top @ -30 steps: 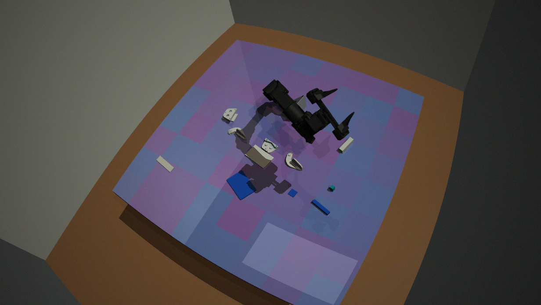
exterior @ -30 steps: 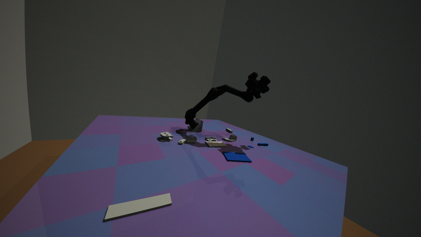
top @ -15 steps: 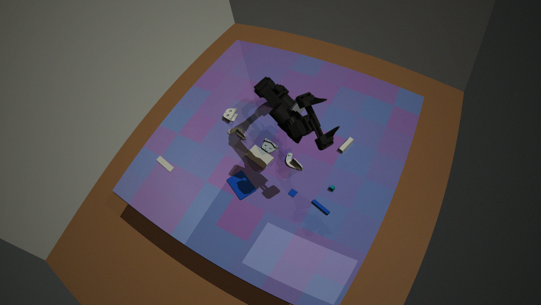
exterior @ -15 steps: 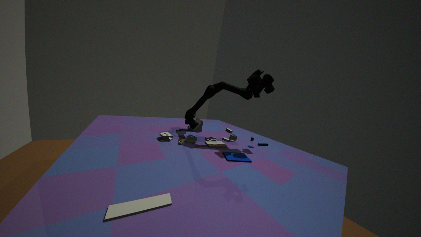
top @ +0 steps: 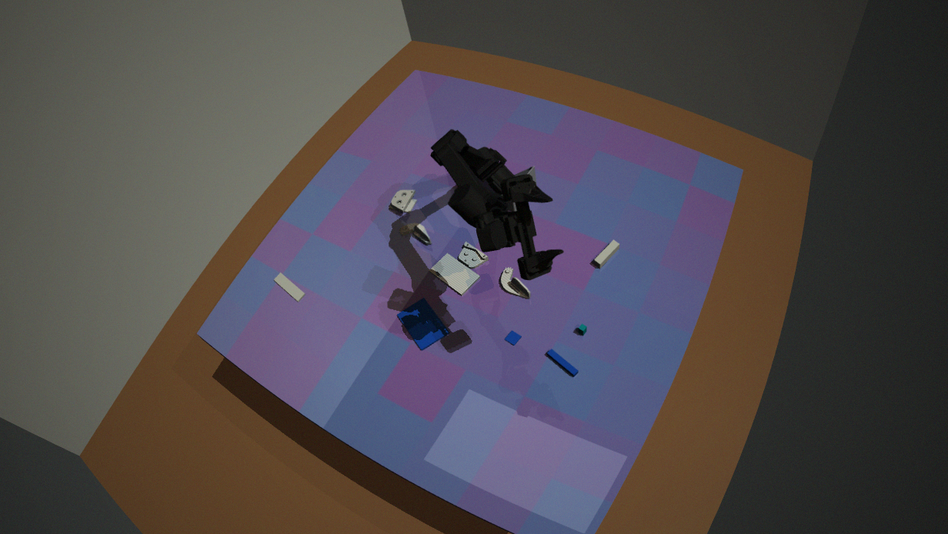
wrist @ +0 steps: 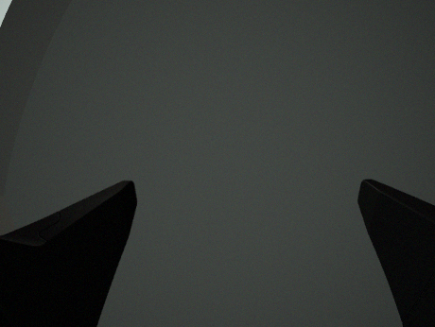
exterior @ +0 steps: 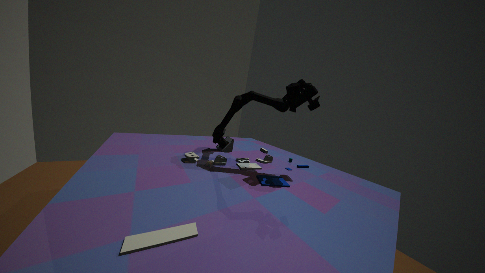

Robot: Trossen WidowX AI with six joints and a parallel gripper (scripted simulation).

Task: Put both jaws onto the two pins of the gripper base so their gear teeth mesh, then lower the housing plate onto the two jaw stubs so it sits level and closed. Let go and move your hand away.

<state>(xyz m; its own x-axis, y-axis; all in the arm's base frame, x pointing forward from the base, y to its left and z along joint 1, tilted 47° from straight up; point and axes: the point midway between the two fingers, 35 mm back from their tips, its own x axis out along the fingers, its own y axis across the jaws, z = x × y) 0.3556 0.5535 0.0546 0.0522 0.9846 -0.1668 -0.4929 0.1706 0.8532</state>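
Note:
My gripper [top: 556,225] [exterior: 315,90] [wrist: 251,193] is open and empty, high above the table; the wrist view shows only grey wall between the fingers. The white gripper base [top: 471,255] [exterior: 243,161] lies near the middle of the table. One white jaw [top: 422,234] [exterior: 220,160] lies apart to its left, partly in the arm's shadow. The other jaw [top: 507,283] [exterior: 268,159] lies apart to its right. The white housing plate [top: 402,198] [exterior: 191,155], with two dark holes, lies apart beyond the left jaw and looks slightly tilted. Pin details are too small to tell.
A pale slab [top: 455,274] [exterior: 249,166] lies close beside the base. A blue plate [top: 423,325] [exterior: 273,181], small blue square [top: 512,338], blue bar [top: 562,362], teal block [top: 582,328] and two pale bars [top: 288,286] [top: 605,255] lie around.

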